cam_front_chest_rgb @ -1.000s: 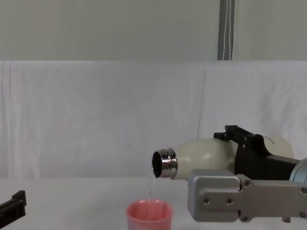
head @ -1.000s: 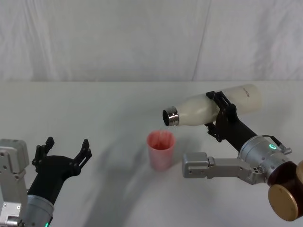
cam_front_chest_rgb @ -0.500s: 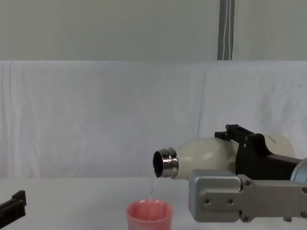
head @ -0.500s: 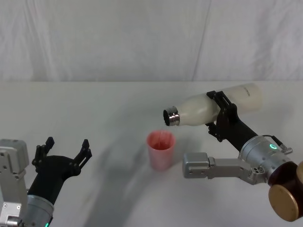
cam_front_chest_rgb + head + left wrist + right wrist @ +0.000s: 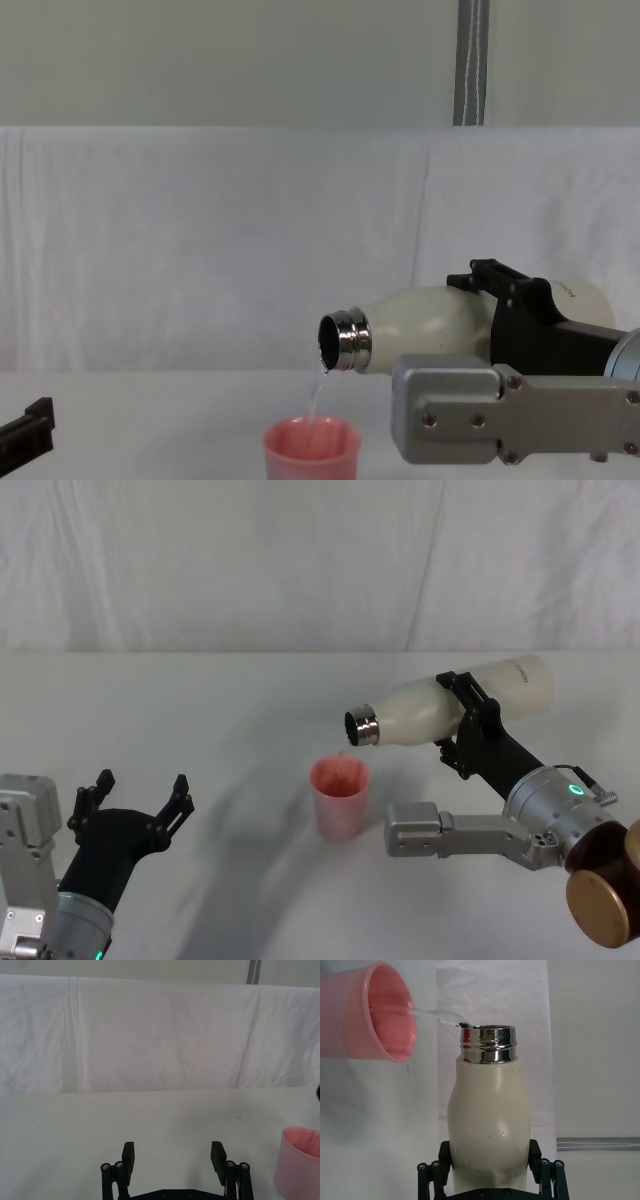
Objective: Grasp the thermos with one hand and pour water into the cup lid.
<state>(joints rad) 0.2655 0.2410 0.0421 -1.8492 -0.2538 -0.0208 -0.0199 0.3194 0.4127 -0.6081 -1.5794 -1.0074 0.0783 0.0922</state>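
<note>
My right gripper is shut on the cream-white thermos, gripping it round the middle and holding it nearly level above the table. Its steel neck points left and slightly down over the pink cup lid. A thin clear stream of water falls from the mouth into the cup lid. The right wrist view shows the thermos between the jaws, with water arcing into the cup lid. My left gripper rests open at the near left, holding nothing.
White cloth hangs as a backdrop behind the table. The cup lid stands to the right of my left gripper, with bare table between them. My right arm's grey housing sits low beside the cup lid.
The thermos stays tilted over the cup lid with almost no shift. Water keeps running into the cup lid. The left arm has not moved.
</note>
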